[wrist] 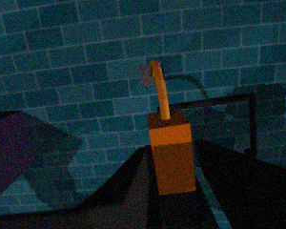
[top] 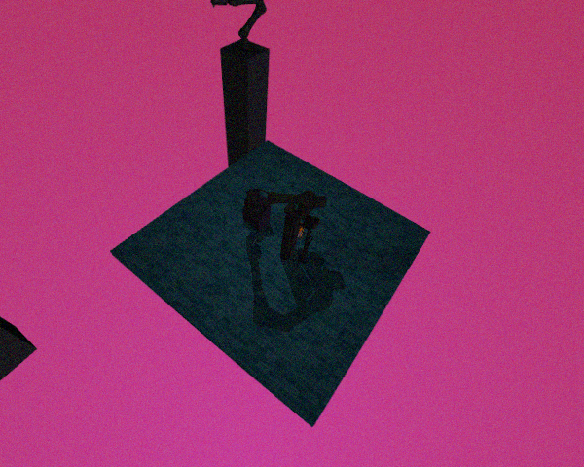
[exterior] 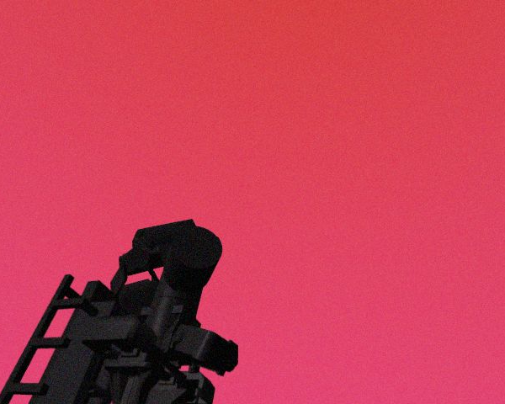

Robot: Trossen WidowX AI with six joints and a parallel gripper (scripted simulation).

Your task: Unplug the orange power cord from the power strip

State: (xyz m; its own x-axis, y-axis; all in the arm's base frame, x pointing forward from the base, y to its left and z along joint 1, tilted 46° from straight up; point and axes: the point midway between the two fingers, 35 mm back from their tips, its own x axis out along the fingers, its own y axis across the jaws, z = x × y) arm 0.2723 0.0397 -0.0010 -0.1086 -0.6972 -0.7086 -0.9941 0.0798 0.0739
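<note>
The wrist view gives me the part I need: the orange plug (wrist: 173, 159) stands in the space between the two dark fingers of my gripper (wrist: 170, 150), and the orange cord (wrist: 163, 97) leaves its far end, bending towards a small pale block (wrist: 145, 75). The fingers are part open, one to the left and one to the right, about as far apart as the plug is wide. I cannot tell whether they press on it or merely flank it. Having them on the plug's sides makes sense to me, since a pull there would spare the cord. The power strip is lost in the dark, so I cannot say whether the plug is seated in it. From the top, the arm (top: 277, 198) (exterior: 192, 252) reaches over the blue tiled surface (top: 197, 241) (wrist: 86, 29), with a speck of orange beside its dark parts; the exterior view shows only dark arm and frame shapes. To the left in the wrist view is a purple box (wrist: 10, 153), well apart from the plug. I judge that a firm grip and a straight pull come next, then opening wide and backing off; a skewed pull could drag the strip along.
</note>
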